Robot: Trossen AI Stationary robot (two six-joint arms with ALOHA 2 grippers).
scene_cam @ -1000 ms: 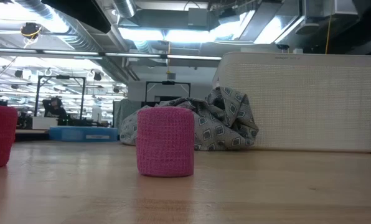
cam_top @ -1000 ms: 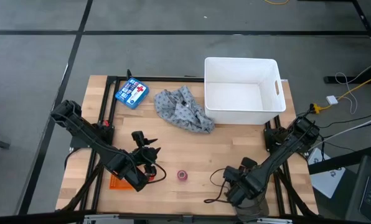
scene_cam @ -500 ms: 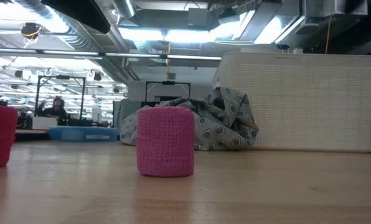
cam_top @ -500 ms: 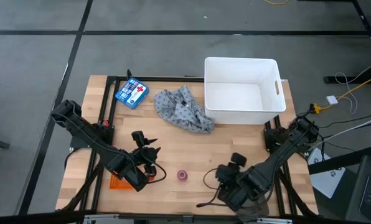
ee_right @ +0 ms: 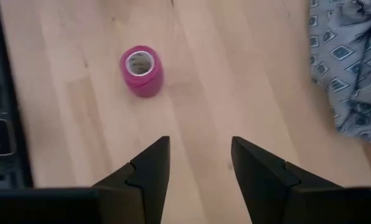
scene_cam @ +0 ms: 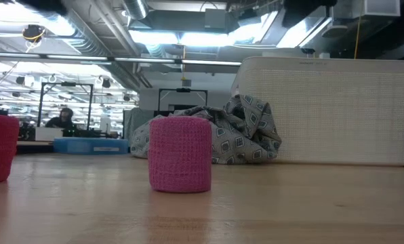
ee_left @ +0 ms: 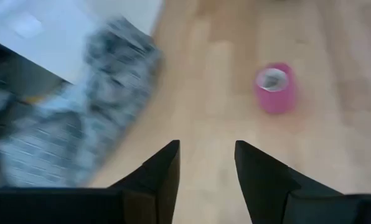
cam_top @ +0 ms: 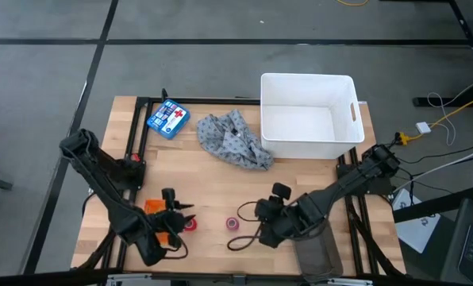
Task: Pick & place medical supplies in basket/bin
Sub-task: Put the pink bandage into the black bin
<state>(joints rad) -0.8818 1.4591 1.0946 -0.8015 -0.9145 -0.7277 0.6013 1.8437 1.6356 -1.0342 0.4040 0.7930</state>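
Light wooden surface (cam_top: 300, 179) w/ black frame rails along its sides. Largest thing on it: deep white rectangular plastic bin (cam_top: 308, 116) w/ slot handles, at the far right corner, nothing seen inside. Just left of the bin, touching or nearly so, a crumpled grey patterned cloth (cam_top: 234, 141) lies along the far edge; in the low view it slumps against the bin's ribbed wall. Flat blue box w/ red cross (cam_top: 167, 119) sits at the far left corner, only a narrow gap from the cloth.

Near edge, left part: small flat orange plastic tray (cam_top: 159, 209), mostly hidden under the left arm. Small red tape roll (cam_top: 190, 225) stands right beside the tray, toward the middle. Small pink tape roll (cam_top: 233, 223) stands upright on bare wood at mid near edge, apart from the red roll; hollow core faces up in both wrist views.

Left tool (cam_top: 175, 220) hangs well above the tray/red roll area at the near left corner; its dark fingers (ee_left: 160, 171) stand apart, nothing between them. Right tool (cam_top: 262, 218) hangs near the near edge, just right of the pink roll; fingers (ee_right: 149, 169) apart too, only bare wood in the gap, pink roll ahead and off to one side, not touched.

Black roll & yellowish piece: can't make them out.
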